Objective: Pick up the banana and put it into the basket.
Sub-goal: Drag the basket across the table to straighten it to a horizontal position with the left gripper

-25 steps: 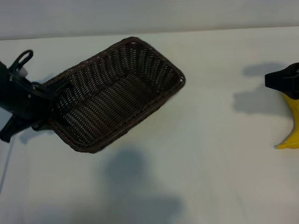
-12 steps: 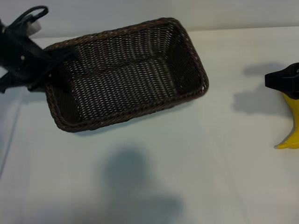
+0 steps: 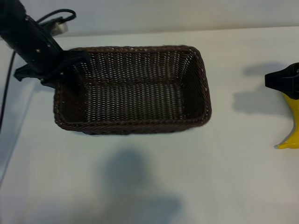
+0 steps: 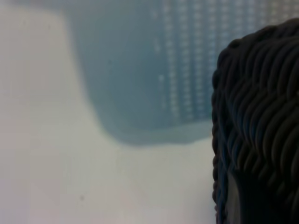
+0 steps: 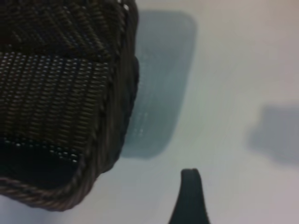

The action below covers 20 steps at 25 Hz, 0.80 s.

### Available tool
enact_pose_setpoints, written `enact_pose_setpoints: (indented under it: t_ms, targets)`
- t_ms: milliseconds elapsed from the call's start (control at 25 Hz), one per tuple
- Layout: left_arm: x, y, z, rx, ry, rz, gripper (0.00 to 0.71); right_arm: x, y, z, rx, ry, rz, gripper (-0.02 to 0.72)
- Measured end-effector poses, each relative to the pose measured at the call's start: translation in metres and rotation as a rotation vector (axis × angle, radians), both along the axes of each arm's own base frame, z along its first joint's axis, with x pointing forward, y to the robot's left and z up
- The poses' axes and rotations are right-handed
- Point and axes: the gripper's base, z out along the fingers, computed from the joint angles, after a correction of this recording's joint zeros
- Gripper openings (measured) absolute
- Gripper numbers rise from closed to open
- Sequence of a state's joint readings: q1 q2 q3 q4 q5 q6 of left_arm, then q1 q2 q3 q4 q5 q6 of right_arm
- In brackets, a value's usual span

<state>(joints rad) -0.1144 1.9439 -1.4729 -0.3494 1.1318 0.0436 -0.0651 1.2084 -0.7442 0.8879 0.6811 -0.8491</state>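
The dark brown woven basket (image 3: 135,125) hangs level above the white table, with its shadow on the surface below. My left gripper (image 3: 70,65) is shut on the rim at the basket's left end; its wrist view shows the weave (image 4: 257,116) pressed up close. The yellow banana (image 3: 292,126) shows at the far right edge, its upper part hidden under my right gripper (image 3: 280,80). I cannot tell for certain whether it touches the banana. In the right wrist view one dark fingertip (image 5: 190,191) shows over bare table, the basket (image 5: 56,93) lies farther off, and no banana appears.
The white table (image 3: 154,186) runs on in front of the basket and between it and the banana. A pale wall (image 3: 163,14) closes the far side. A black cable (image 3: 9,84) hangs from the left arm.
The left arm has swung toward the far side and turned the basket from a tilted diagonal to level and square with the table edge. The right gripper and banana have not moved.
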Motion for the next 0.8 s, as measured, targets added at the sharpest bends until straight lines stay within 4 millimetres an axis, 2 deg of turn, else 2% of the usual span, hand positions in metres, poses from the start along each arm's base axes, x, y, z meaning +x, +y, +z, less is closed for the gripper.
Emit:
enact_pose_setpoints:
  t_ms: [200,320,560,800]
  targets:
    - [0.004,-0.025,-0.016,-0.015,-0.015,-0.05,0.161,0.0,0.0,0.0,0.0,0.0,0.0,0.572]
    - [0.008,-0.033,-0.028,-0.011,-0.025,-0.056,0.161,0.0,0.0,0.0,0.0,0.0,0.0,0.572]
    - [0.014,-0.044,-0.046,-0.015,-0.038,-0.055,0.16,0.0,0.0,0.0,0.0,0.0,0.0,0.572]
    - [0.016,-0.046,-0.057,-0.021,-0.024,-0.046,0.16,0.0,0.0,0.0,0.0,0.0,0.0,0.572]
